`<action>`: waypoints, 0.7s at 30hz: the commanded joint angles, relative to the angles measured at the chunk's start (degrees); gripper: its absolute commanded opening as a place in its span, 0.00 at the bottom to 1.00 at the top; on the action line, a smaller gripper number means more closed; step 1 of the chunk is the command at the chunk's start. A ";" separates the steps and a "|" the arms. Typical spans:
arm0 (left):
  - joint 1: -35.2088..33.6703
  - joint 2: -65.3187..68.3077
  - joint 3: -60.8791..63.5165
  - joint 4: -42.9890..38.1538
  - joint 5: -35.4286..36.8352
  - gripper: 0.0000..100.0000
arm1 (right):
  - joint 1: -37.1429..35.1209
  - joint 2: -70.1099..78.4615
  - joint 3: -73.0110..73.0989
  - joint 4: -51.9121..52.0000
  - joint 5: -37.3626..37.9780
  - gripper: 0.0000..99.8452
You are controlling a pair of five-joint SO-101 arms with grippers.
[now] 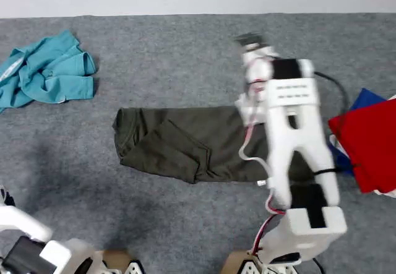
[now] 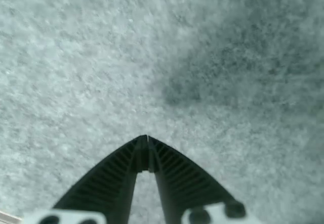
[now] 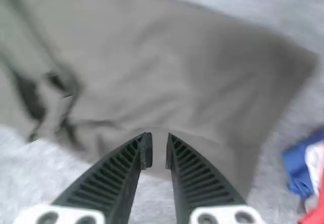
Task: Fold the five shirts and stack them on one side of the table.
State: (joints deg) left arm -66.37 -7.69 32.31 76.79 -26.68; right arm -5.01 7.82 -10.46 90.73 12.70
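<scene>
A dark olive shirt (image 1: 179,141) lies partly folded across the middle of the grey felt table (image 1: 185,57). My right arm (image 1: 288,119) stretches over its right end. In the right wrist view my right gripper (image 3: 156,150) hangs just above the olive shirt (image 3: 167,67) near its edge, open only by a narrow gap and holding nothing. My left arm (image 1: 25,243) sits at the near left corner. My left gripper (image 2: 147,139) is shut and empty over bare felt (image 2: 101,57).
A teal shirt (image 1: 46,70) lies crumpled at the far left. A red shirt (image 1: 368,141) rests on a blue one (image 1: 365,98) at the right edge; the blue cloth (image 3: 298,168) also shows beside the olive shirt.
</scene>
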 commanded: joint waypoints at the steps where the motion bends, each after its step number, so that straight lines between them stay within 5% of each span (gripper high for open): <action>1: 0.09 -2.81 -1.98 2.90 0.00 0.00 | 4.79 -2.77 -2.73 -1.54 0.53 0.05; 5: 0.00 -2.90 -2.07 4.75 0.00 0.00 | 9.27 0.84 -2.81 -1.89 0.44 0.11; 10: 0.44 -2.90 -2.07 5.45 0.00 0.00 | 14.02 8.22 -3.08 -1.98 0.26 0.32; 21: 0.53 -2.81 -6.64 7.38 0.00 0.00 | 17.10 16.13 -2.99 -8.75 0.62 0.33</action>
State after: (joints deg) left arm -66.37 -7.78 28.35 81.98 -26.42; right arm 12.13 23.82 -10.46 83.60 12.70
